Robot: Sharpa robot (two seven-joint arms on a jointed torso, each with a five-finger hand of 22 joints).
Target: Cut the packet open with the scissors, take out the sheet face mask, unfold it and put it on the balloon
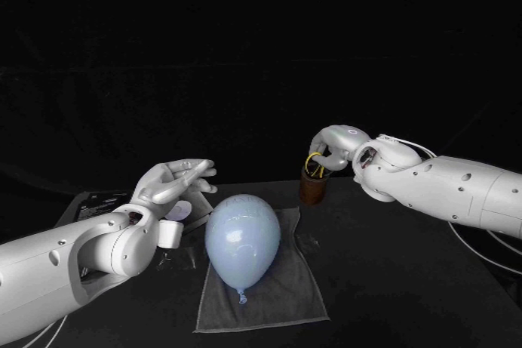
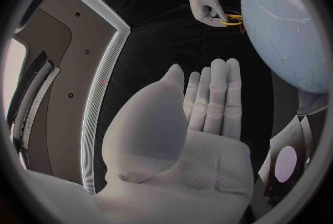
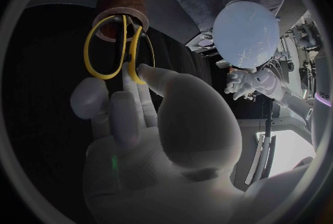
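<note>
At the right hand's (image 1: 330, 146) fingertips stand the yellow-looped scissors (image 1: 314, 164), blades down in a brown cylindrical holder (image 1: 313, 188), which keeps the loops raised for an easy take. The thumb lies against one loop and the fingers reach up alongside the loops. I cannot tell whether a pinch has closed, and the scissors are not yet lifted out. Well apart from that hand, the left hand (image 1: 174, 180) hovers raised above the black table (image 1: 413, 287), palm flat, fingers straight and close together, holding nothing; likely it waits to take the packet. Just below and beside the left hand lies the dark flat packet with a pale round mark (image 2: 286, 164), uncut as far as can be seen, though the arm covers part of it. Between the two hands, nearer the left, the pale blue elongated balloon (image 1: 241, 242) lies with its knot toward the robot on a grey folded towel (image 1: 272, 299), probably laid there to stop it rolling. Its skin looks smooth and glossy. No sheet mask is out.
</note>
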